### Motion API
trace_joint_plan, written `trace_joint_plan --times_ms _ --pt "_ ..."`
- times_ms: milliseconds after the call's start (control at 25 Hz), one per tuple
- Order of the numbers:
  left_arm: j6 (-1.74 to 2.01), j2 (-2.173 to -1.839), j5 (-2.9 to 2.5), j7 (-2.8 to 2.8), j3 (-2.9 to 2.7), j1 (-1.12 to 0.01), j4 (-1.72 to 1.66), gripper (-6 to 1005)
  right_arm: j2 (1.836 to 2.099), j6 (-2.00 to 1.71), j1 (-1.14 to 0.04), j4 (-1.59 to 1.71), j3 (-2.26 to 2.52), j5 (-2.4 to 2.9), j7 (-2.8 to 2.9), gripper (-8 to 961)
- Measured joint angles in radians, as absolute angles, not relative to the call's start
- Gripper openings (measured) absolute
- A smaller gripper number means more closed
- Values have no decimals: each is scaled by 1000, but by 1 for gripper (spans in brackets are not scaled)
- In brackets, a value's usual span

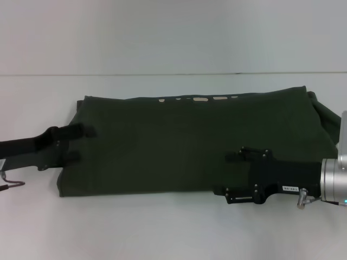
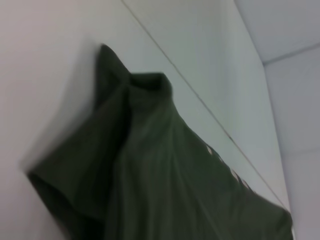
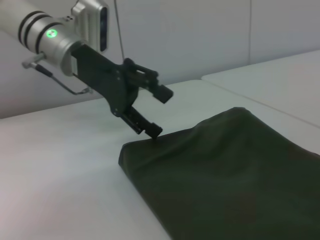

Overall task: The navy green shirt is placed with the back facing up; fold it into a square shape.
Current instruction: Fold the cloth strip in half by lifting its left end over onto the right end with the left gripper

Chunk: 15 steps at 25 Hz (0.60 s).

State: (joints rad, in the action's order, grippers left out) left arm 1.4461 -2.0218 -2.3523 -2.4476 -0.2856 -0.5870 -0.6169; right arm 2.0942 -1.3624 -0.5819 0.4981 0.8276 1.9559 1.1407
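The navy green shirt (image 1: pixel 179 141) lies on the white table (image 1: pixel 162 227) as a long band folded lengthwise, plain side up. Cream lettering (image 1: pixel 200 99) peeks out along its far edge. My left gripper (image 1: pixel 84 144) is at the shirt's left end, open, its fingers spread over the cloth's short edge. In the right wrist view that same left gripper (image 3: pixel 161 112) shows one fingertip down at the corner of the shirt (image 3: pixel 235 175), with nothing held between the fingers. My right gripper (image 1: pixel 222 173) stands open over the near edge, right of the middle. The left wrist view shows rumpled shirt (image 2: pixel 165 175).
The table's far edge (image 1: pixel 173 74) runs behind the shirt, with a pale wall beyond. A thin cable hook (image 1: pixel 12 184) hangs from my left arm near the table's left side. Bare tabletop lies in front of the shirt and to its left.
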Motion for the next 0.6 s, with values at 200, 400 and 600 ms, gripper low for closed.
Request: trace_joint_plan --times_ms 200,400,600 --pt "1350 -2026 -2349 -2447 -289 -598 -570 949 2094 -1361 -587 493 834 1956 1139 931" --pt "1267 -2029 -2354 -2455 -326 -601 -564 949 2095 -1361 -588 493 835 1952 1138 931" --pt "1259 -2028 -2348 -2458 -308 -598 -578 949 2095 -1360 -588 492 834 1951 1139 931"
